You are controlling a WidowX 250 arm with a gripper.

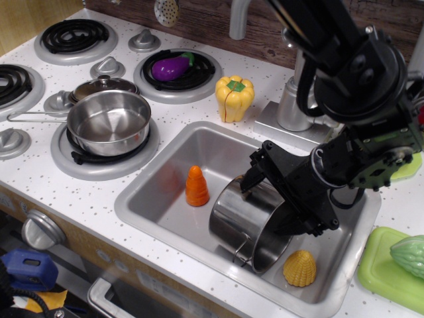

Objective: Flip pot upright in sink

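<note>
The shiny steel pot (pixel 242 222) lies on its side in the grey sink (pixel 159 189), mouth facing front right, one wire loop handle at its lower rim. My black gripper (pixel 271 209) is low over the pot's upper rim, jaws spread. One finger (pixel 253 176) is at the back of the pot. The other (pixel 281 228) is at the mouth. The jaws straddle the rim without clamping it, as far as I can see.
An orange carrot (pixel 197 186) stands in the sink left of the pot; a yellow corn piece (pixel 299 268) lies at front right. A steel pan (pixel 109 122) sits on the burner at left. A yellow pepper (pixel 234 97) and the faucet (pixel 295 99) stand behind the sink.
</note>
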